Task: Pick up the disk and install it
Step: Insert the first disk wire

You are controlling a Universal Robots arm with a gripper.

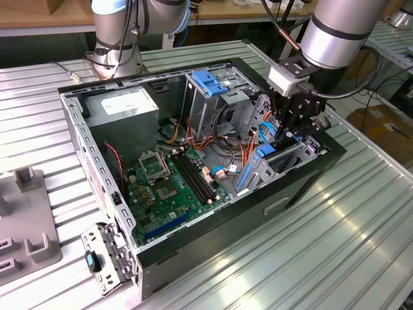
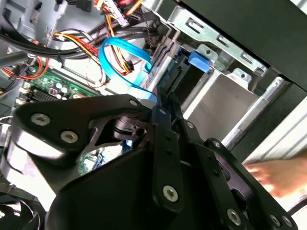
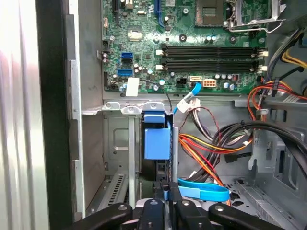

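The disk stands edge-on in the drive bay at the front of the open computer case, its blue plastic end facing the wrist cameras. In the exterior view it shows as blue rails between the bay's metal walls. My gripper hangs just above that bay at the exterior view's right. In the first wrist view its fingertips are pressed together right at the disk's near end, with a thin blue sliver in the gap. The second wrist view shows the disk in its slot beyond the shut gripper.
A blue data cable and orange-red wire bundles lie beside the bay. The motherboard, grey power-supply box and a cage with a blue latch fill the case. A person's hand is outside the case wall.
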